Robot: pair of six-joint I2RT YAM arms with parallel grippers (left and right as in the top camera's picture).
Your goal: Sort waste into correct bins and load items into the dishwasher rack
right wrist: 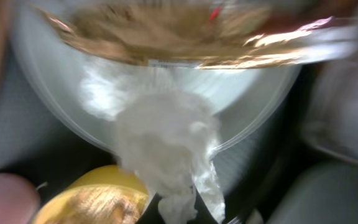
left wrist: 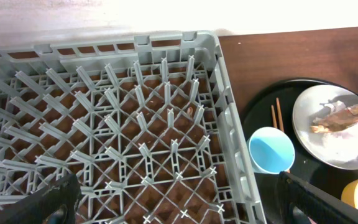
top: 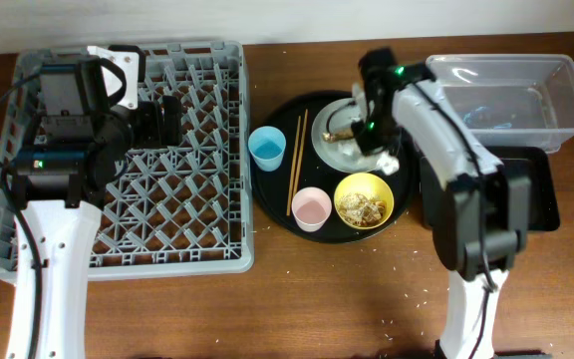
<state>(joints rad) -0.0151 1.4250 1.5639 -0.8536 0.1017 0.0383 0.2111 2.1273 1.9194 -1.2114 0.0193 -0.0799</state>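
1. My right gripper [top: 385, 152] pinches the crumpled white napkin [right wrist: 163, 149] at the edge of the grey-white plate [right wrist: 253, 106], near the gold-brown wrapper [right wrist: 185, 31].
2. My left gripper [left wrist: 182, 202] hangs spread wide above the dishwasher rack [left wrist: 135, 124].

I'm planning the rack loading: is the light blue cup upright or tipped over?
Upright. The light blue cup stands on the round black tray, open mouth facing up in both overhead and left wrist views.
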